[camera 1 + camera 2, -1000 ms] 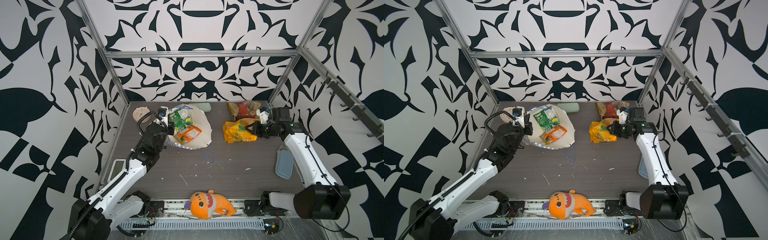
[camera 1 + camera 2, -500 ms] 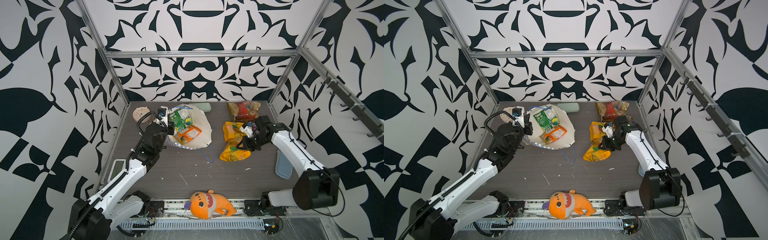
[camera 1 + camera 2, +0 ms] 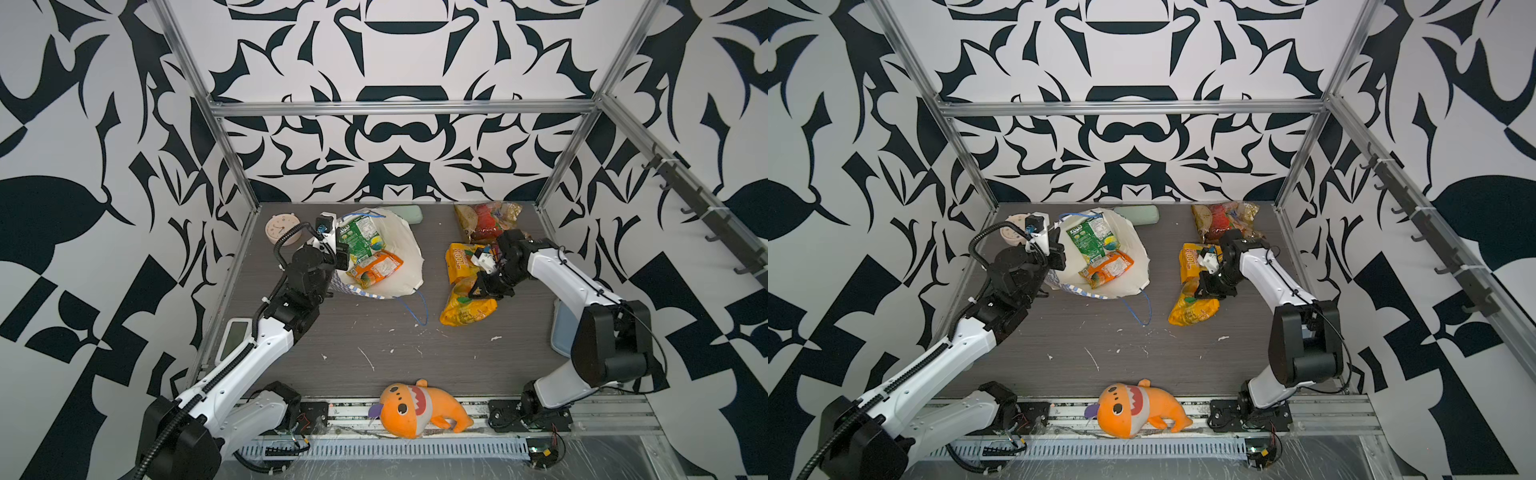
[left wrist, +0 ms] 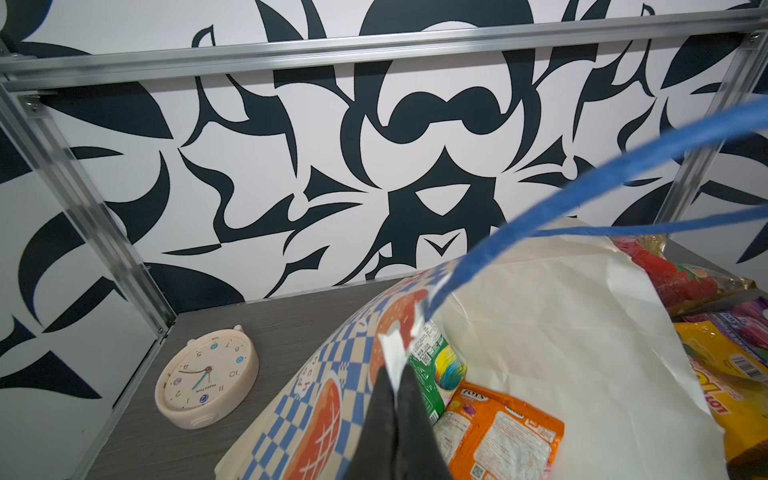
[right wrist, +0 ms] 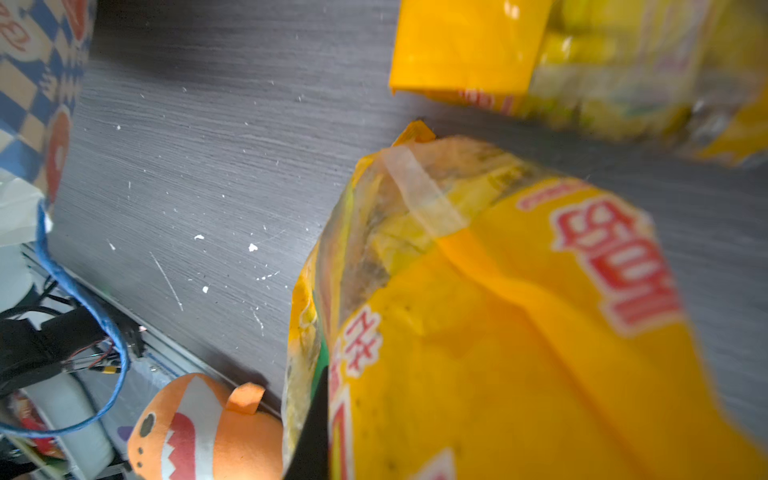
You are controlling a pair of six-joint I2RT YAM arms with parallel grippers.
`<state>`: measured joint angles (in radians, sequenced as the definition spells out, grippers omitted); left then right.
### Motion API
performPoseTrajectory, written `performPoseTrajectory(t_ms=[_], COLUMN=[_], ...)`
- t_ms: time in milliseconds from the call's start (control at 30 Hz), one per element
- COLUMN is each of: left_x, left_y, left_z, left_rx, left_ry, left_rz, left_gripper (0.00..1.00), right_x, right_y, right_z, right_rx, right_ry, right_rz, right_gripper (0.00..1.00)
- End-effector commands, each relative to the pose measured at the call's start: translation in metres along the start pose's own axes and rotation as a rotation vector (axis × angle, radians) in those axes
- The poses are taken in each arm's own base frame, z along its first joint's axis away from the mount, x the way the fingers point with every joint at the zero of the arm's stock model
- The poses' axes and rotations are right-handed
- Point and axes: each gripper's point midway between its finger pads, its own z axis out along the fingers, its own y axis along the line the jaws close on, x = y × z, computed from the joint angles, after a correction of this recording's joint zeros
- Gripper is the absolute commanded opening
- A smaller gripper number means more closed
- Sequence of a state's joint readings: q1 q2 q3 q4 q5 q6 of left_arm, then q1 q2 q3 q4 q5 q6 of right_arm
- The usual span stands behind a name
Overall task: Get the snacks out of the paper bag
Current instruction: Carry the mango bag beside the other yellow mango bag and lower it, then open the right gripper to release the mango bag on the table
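We find the blue-and-white checkered paper bag (image 3: 409, 266) on the far left part of the dark wood-grain table (image 3: 374, 353). It is tipped so that its white interior shows in both top views. The left gripper (image 3: 341, 258) has its jaws pressed together on the bag's rim. In the left wrist view the fingers (image 4: 409, 419) pinch the white paper edge.

Inside the bag lie a green glossy plastic packet (image 3: 359, 239) and, just beside it, an orange glossy plastic packet (image 3: 374, 268). On the right half of the table lie four more packets:

- a clear packet with red-yellow contents (image 3: 486, 220), at the far edge
- a purple packet, mostly hidden by the right arm in the top views
- a yellow-orange packet (image 3: 457, 262), nearer
- a second yellow-orange packet (image 3: 467, 309), nearest

The right gripper (image 3: 484, 286) sits at the far end of that last packet. Its jaws are nearly shut, pinching it. One blue cord handle (image 3: 420, 307) trails on the table.
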<state>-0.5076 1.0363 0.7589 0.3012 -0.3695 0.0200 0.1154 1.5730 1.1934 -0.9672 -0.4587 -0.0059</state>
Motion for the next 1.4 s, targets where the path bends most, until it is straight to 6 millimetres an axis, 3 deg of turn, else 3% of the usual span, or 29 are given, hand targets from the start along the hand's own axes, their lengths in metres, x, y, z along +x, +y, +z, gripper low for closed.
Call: performPoseTrajectory(t_ms=[0, 133, 300, 500, 900, 1367], left_x=[-0.006, -0.005, -0.005, -0.004, -0.003, -0.003], left_y=[0.003, 0.003, 0.004, 0.003, 0.003, 0.006], left_z=[0.001, 0.001, -0.001, 0.0, 0.0, -0.006], left_rx=[-0.007, -0.008, -0.012, -0.006, -0.01, -0.016], left_ry=[-0.025, -0.02, -0.017, -0.015, -0.005, 0.0], left_rz=[-0.014, -0.01, -0.005, -0.011, -0.013, -0.004], left_gripper=[0.0, 0.0, 0.0, 0.0, 0.0, 0.0], right_x=[-0.025, -0.032, -0.039, -0.044, -0.035, -0.031], right_y=[0.005, -0.004, -0.001, -0.019, -0.057, -0.067], right_z=[-0.017, -0.015, -0.017, -0.022, -0.016, -0.032], right_rx=[0.031, 0.074, 0.066, 0.172, 0.354, 0.44], right_ry=[-0.076, -0.061, -0.069, -0.068, 0.006, -0.026], right_rz=[-0.08, -0.082, -0.082, -0.027, 0.052, 0.084], right_gripper=[0.18, 0.3, 0.34, 0.34, 0.34, 0.34])
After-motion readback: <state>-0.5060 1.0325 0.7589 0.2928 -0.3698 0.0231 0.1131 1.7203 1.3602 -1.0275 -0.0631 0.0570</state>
